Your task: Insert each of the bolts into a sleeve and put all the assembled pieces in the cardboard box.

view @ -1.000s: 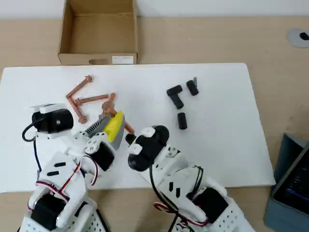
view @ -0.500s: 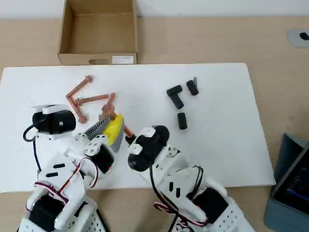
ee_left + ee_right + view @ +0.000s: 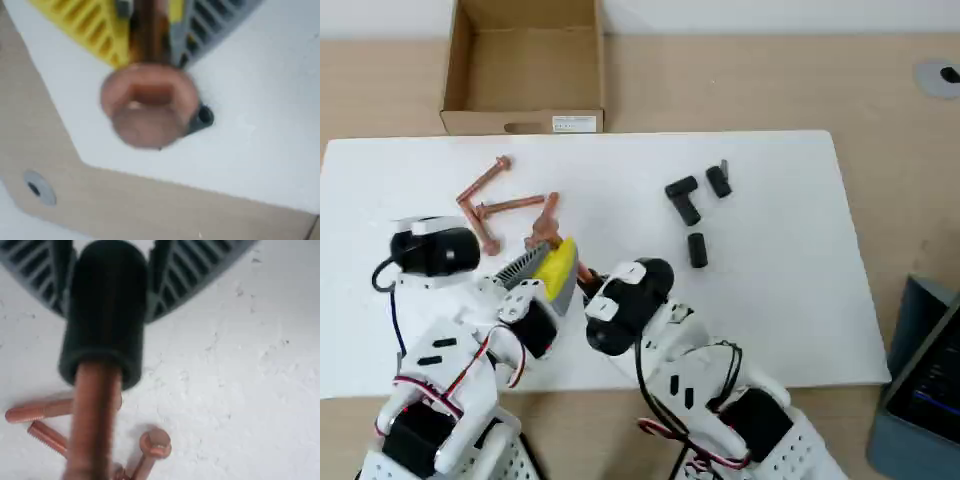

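The left tool [image 3: 150,22] is clamped on a copper bolt [image 3: 147,107], and the right tool [image 3: 107,265] is clamped on a black sleeve [image 3: 105,315]. The two meet tip to tip over the part of the bench [image 3: 770,300] nearest the arms' bases, well apart from the cardboard box [image 3: 523,122]. The bolt's shank runs in line with the sleeve's bore and its end sits inside the sleeve's mouth, so I judge the coming push must go straight along that shared axis.
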Controlling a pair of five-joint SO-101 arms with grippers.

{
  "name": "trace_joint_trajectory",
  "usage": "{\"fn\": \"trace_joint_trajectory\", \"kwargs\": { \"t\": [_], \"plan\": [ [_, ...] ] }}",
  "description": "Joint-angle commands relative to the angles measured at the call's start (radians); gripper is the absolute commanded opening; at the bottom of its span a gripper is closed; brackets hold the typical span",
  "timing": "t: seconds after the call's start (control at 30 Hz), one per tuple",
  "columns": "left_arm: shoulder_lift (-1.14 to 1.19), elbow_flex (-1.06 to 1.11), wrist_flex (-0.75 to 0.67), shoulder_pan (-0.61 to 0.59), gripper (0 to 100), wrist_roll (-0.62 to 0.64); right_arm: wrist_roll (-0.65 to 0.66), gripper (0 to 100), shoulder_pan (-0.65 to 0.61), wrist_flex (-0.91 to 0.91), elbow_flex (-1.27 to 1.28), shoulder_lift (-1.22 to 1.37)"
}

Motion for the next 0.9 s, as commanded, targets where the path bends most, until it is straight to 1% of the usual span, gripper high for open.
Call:
{"fn": "trace_joint_trajectory", "kwargs": {
  "t": [0.0,0.1,0.23,0.33,0.6,0.67,0.77,0.83,0.87],
  "plan": [
    [-0.012,0.015,0.006,0.031,0,-0.026,0.003,0.9,-0.012,-0.025,-0.025,-0.127],
    [-0.012,0.021,0.06,0.081,0,-0.075,0.003,0.9,-0.012,-0.025,-0.035,-0.127],
    [-0.012,0.02,0.117,0.115,0,-0.08,0.003,0.9,-0.012,-0.023,-0.035,-0.127],
    [-0.012,0.02,0.138,0.115,0,-0.081,0.003,0.9,-0.012,-0.025,-0.035,-0.127],
    [-0.012,0.012,0.138,0.104,1,-0.083,0.003,0.9,-0.012,-0.025,-0.035,-0.127],
    [-0.012,0.011,0.138,0.098,4,-0.083,0.003,0.9,-0.012,-0.023,-0.042,-0.127],
    [-0.008,0.011,0.138,0.054,14,-0.083,0.003,0.9,-0.012,-0.018,-0.045,-0.127],
    [-0.008,0.011,0.138,0.025,18,-0.123,0.003,0.9,-0.012,-0.018,-0.045,-0.127],
    [-0.008,0.012,0.138,0.012,19,-0.147,0.003,0.9,-0.012,-0.018,-0.045,-0.127]
  ]
}}
